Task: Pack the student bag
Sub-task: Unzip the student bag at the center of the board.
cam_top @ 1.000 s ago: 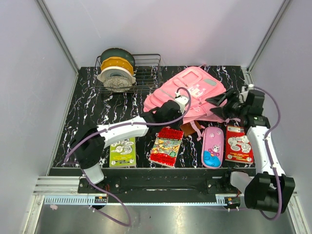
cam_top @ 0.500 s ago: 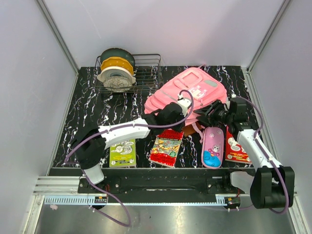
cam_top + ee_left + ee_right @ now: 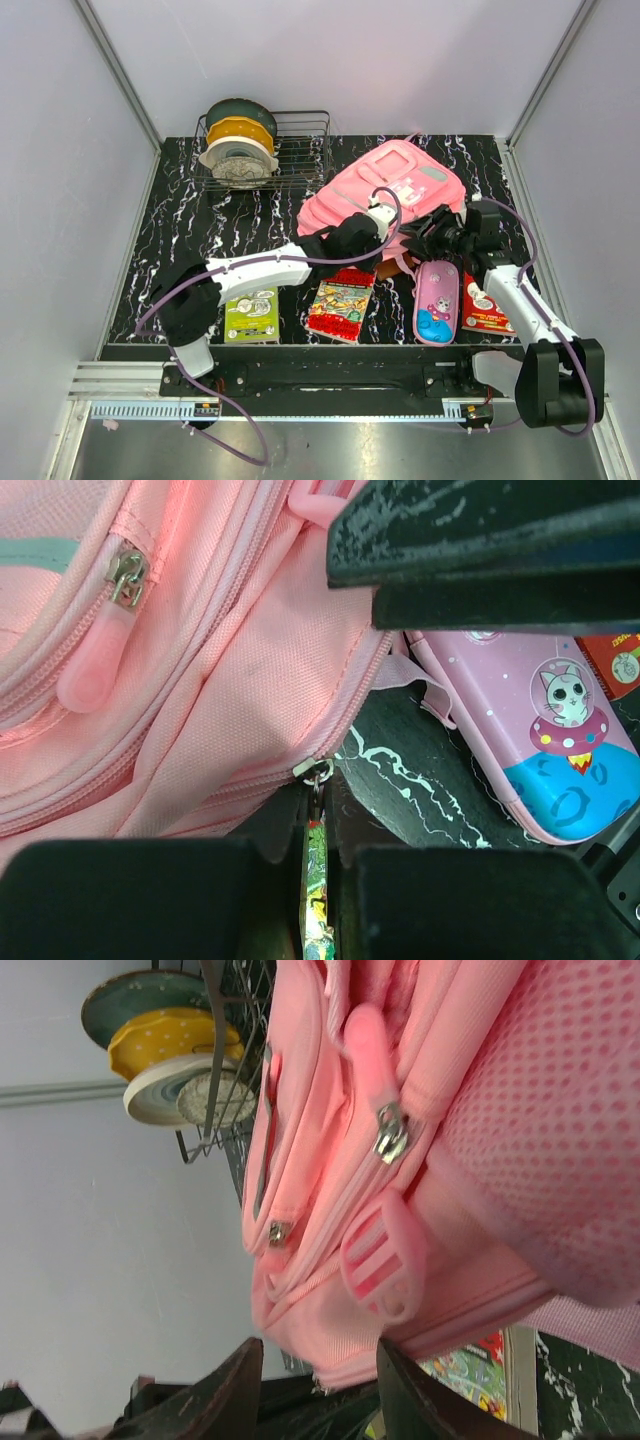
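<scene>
Near edge of table (image 3: 180, 230), l→r: green booklet (image 3: 251, 312), picture book (image 3: 341, 300) w/ red top edge, pink pencil case (image 3: 436, 300) w/ cartoon cat, red book (image 3: 487, 302). All lying flat, none packed yet.

Just past that row: left gripper (image 3: 372, 232) at near edge of student bag (image 3: 385, 185). Jaws closed per wrist view. A zip slider's pull in the gap, pinched. Right gripper (image 3: 432, 233) at bag's near-right corner. Jaws apart, bag corner just beyond the tips, nothing gripped.

Bag position: flat on table, front up, mid-right, just beyond books and pencil case, well apart from near edge.

Handling (est.):
- Soft thin fabric, prob. light while unfilled. No stiffness to speak of.
- Expect sag + folding if lifted from one point.
- Zips seen in wrist views: all shut. Needs opening before anything goes in.
- Not slippery, not fragile. Plenty of creases and seams to pinch.
- Best hold, by judgement: rubbery pink zip tab (image 3: 90, 675) for opening, w/ other claw pinning a seam or strap (image 3: 405, 268) as counter-hold.
- Better to avoid mesh side (image 3: 540, 1110): snag risk.

Look: pink all over, biggest item in view. Stacked front pockets, white-and-grey patch (image 3: 408, 187), pale grey-green panel (image 3: 432, 170), metal sliders w/ pink pulls.

Far left corner: wire rack (image 3: 310, 150) w/ plates (image 3: 237, 145) stood on edge. Prob. not part of the job.
</scene>
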Action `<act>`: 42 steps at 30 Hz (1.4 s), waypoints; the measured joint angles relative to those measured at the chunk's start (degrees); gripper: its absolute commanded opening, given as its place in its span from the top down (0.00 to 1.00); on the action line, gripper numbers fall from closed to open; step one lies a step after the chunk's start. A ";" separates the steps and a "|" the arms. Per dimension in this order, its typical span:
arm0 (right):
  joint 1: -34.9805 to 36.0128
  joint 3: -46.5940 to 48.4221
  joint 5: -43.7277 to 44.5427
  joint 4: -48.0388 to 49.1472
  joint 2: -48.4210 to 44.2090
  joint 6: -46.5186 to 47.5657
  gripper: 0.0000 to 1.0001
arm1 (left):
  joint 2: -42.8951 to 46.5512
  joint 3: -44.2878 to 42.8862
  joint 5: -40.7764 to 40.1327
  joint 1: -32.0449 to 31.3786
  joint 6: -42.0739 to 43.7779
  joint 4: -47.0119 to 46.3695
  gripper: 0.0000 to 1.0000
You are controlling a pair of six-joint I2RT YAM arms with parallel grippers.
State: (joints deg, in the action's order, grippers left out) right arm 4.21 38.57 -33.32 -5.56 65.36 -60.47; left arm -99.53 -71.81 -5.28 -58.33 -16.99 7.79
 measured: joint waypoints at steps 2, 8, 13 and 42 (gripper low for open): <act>0.57 -0.02 0.83 -0.92 -1.18 0.20 0.46 | -0.35 -0.57 -0.35 -0.13 0.00 0.26 1.00; 1.92 -0.37 1.49 -1.29 -3.06 -0.02 0.48 | -0.83 -1.90 -1.01 -0.26 -0.02 0.37 1.00; 2.73 -0.98 2.71 -1.44 -3.06 -0.50 0.48 | -0.83 -1.99 -1.20 -0.28 -0.20 0.37 1.00; 4.33 -1.22 5.25 3.43 0.63 -4.15 0.54 | -0.83 0.83 -1.81 -0.63 3.34 -3.08 1.00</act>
State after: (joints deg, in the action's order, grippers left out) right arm 8.54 37.34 -28.08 -2.13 66.00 -64.62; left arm -100.36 -70.98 -7.09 -58.96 -13.65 4.71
